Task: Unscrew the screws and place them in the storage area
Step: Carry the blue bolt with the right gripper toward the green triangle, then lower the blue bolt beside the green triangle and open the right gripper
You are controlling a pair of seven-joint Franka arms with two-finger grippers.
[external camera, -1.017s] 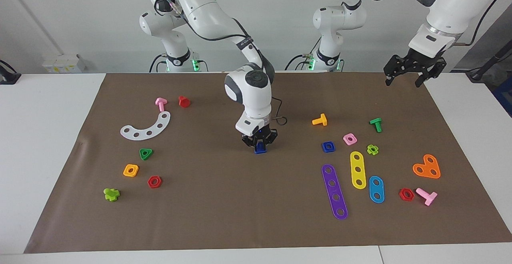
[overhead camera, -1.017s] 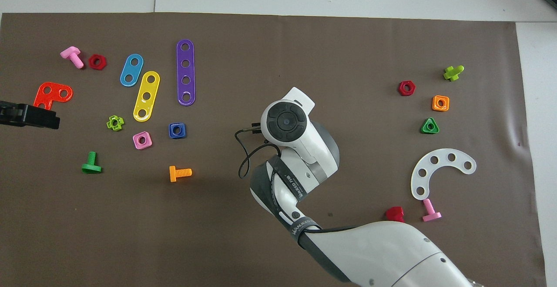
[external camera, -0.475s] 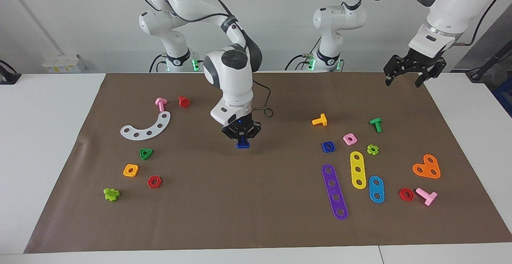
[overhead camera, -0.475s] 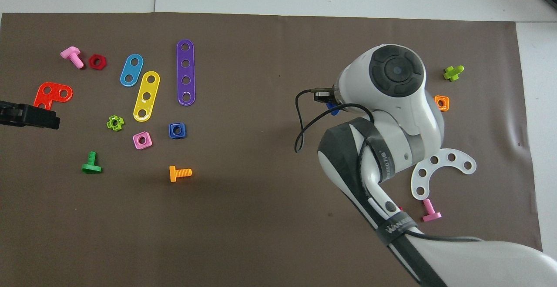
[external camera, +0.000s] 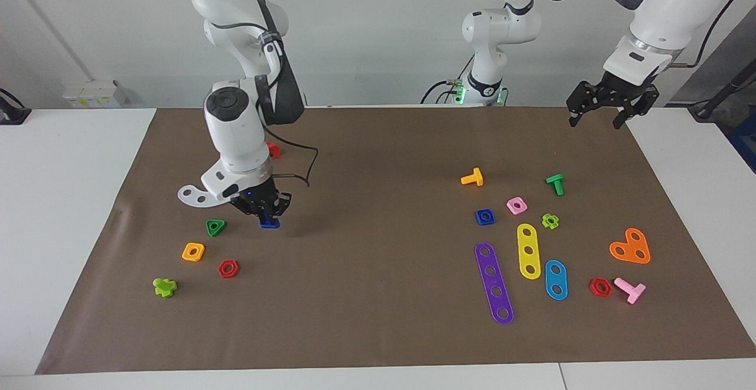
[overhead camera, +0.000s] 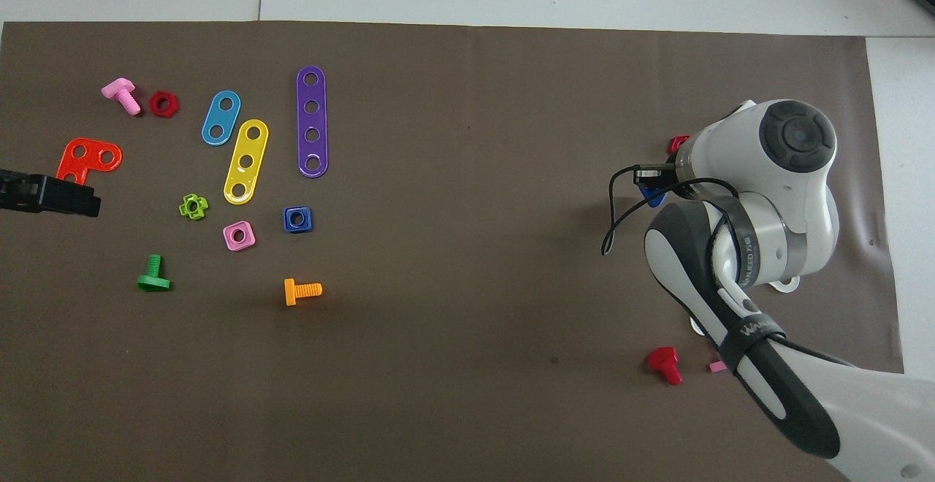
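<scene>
The right gripper (external camera: 264, 213) points straight down, its fingers closed on the blue screw (external camera: 269, 222) well above the mat (external camera: 378, 295). The left gripper (external camera: 601, 112) waits raised over the mat's edge, fingers wide.

Both views are bright and evenly lit, apparently from diffuse lights overhead. Shadows on the brown paper mat (external camera: 378, 319) are soft and short: a faint dark patch lies on the mat just beside the right gripper (external camera: 267, 211), and the small plastic parts cast almost none. The white counter (external camera: 65, 213) is near overexposed, with slight glare. A crease at the mat's edge (overhead camera: 873, 230) catches a pale sheen. Focus is sharp throughout, with no motion blur; straight edges bow slightly near the corners.
</scene>
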